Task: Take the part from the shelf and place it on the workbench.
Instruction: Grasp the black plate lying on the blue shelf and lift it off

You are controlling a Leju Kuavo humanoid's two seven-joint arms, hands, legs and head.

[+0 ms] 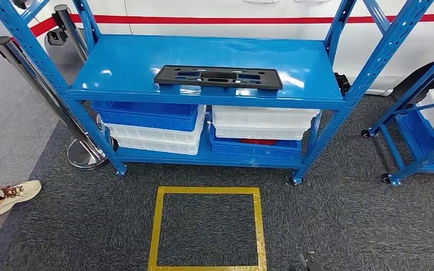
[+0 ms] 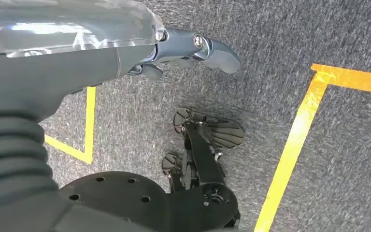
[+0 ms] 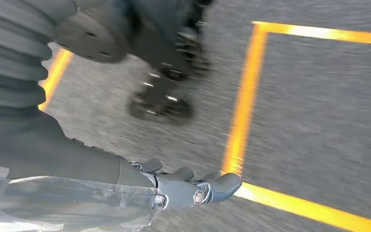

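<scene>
1. The part [image 1: 218, 77], a flat black plate with cut-outs, is being observed lying flat on the top level of the blue shelf [image 1: 118, 68], near its front edge and roughly central. It is being touched by nothing.
2. The left hand [image 2: 193, 50] is being seen in the left wrist view hanging above the grey carpet [image 2: 319, 38]; nothing is being held, and the visible fingers are being kept loosely extended rather than clenched.
3. The right hand [image 3: 193, 186] is being seen in the right wrist view in like condition: nothing is being carried and the fingers are lying loosely extended. That picture is blurred, so finer detail cannot be told.
4. A yellow floor square [image 1: 206, 228] is being noted on the carpet in front of the shelf.
5. The workbench is not being identified.
6. Progress is being judged as not begun: reaching, grasping, carrying and placing are all being left to do.
</scene>
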